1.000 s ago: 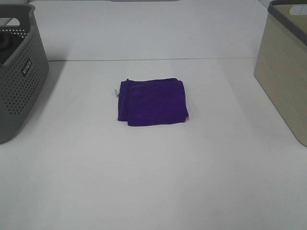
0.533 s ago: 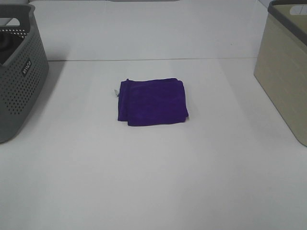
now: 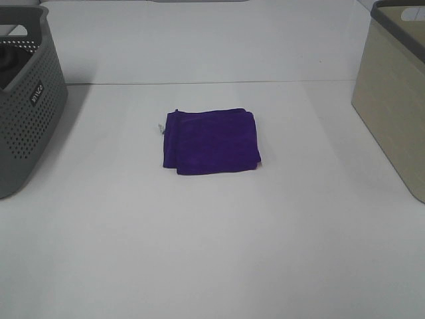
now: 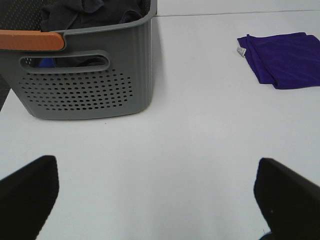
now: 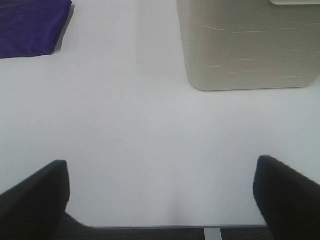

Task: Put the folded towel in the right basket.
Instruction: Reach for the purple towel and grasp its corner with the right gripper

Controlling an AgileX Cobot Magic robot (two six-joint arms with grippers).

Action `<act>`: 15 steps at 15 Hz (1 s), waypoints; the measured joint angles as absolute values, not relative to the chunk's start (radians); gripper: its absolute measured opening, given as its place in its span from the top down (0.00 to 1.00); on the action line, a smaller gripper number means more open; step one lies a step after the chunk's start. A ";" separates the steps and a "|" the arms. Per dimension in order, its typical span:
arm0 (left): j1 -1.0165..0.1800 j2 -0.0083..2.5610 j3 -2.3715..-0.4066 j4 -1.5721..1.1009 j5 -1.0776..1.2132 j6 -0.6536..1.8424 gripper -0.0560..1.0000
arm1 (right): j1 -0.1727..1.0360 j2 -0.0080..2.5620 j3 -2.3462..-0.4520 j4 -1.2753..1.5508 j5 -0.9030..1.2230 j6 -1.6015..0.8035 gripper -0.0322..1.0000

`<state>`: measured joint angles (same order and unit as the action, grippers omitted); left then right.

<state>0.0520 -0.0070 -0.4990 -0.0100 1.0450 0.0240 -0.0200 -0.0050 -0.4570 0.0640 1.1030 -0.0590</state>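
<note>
Purple folded towel (image 3: 211, 141) lies flat at frame centre on white counter (image 3: 212, 252), well apart from beige right basket (image 3: 392, 106) at right edge and grey perforated basket (image 3: 26, 113) at left edge. No arm is seen in high view. Left gripper (image 4: 155, 162) and right gripper (image 5: 161, 162) are spread wide, nothing held. Pickup not yet begun. Judged best: towel approached by right arm from above, all layers pinched near middle w/ fingers lowered to counter, so fold is kept.

Folded towel (image 3: 211, 141) between grey basket (image 3: 30, 126), beige basket (image 3: 392, 106)
</note>
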 joint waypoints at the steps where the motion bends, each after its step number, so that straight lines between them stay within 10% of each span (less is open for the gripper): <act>1: 0.052 -0.007 -0.499 -0.010 1.045 0.024 0.01 | -0.020 -0.005 -0.457 0.065 1.103 -0.059 0.04; 15: 0.052 -0.007 -0.499 -0.010 1.045 0.024 0.01 | -0.020 -0.005 -0.457 0.066 1.103 -0.059 0.04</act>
<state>0.0520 -0.0070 -0.4990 -0.0100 1.0450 0.0240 -0.0200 -0.0050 -0.4570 0.0660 1.1030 -0.0590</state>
